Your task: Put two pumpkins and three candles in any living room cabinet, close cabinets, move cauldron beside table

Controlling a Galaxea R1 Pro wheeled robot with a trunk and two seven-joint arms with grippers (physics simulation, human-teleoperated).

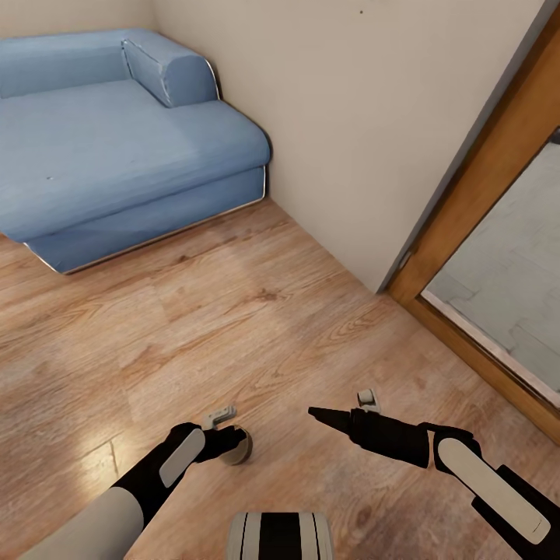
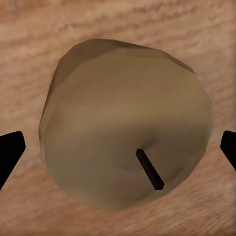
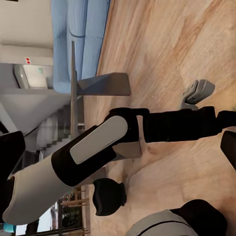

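Left gripper [image 2: 118, 147] spread wide straddling stubby pale round candle [image 2: 125, 123] on the floor, probably lining up a grasp.

Your candle [image 2: 125, 123] sits upright on the wood floor [image 2: 118, 24], a stubby, pale tan-grey cylinder with a flat top and short dark wick. In your head view, the candle [image 1: 239, 449] lies mostly hidden under the left arm's end.

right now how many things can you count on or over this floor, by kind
sofa: 1
candle: 1
tools: 2, the left tool over the candle and the right tool
total: 4
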